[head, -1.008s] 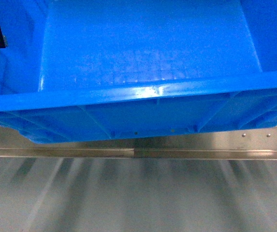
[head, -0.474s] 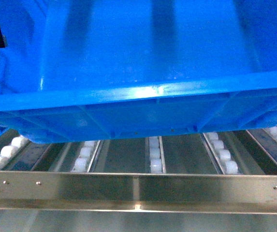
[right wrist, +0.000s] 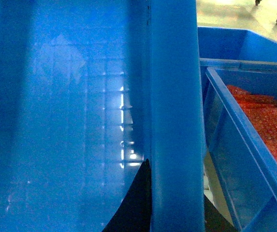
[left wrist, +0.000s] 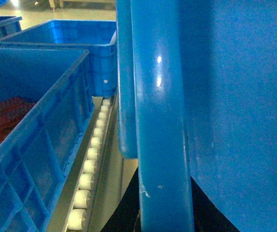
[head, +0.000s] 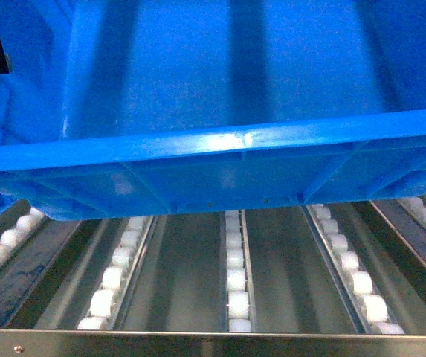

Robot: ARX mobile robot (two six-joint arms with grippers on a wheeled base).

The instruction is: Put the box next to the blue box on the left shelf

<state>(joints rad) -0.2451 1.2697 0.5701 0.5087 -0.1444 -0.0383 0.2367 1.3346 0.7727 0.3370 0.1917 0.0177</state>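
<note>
Box (head: pixel 220 97): lg bright blue crate, rolled rim, held above left shelf (head: pixel 198 342), near wall over roller lanes (head: pixel 236 275), not resting on them.

Left jaws: dark part at box's rim, btm of left wrist view; cannot tell if closed.

Right jaws: same at opposite rim; cannot tell.

Neighbor blue box (left wrist: pixel 27 159), left of held box, red contents, sits on shelf beside roller lane.

Blue box w/ red contents (right wrist: pixel 254 140) on right side too.

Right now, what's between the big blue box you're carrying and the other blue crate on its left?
In the left wrist view, a lane of white rollers on the shelf runs between the box and the neighbouring crate.
</note>
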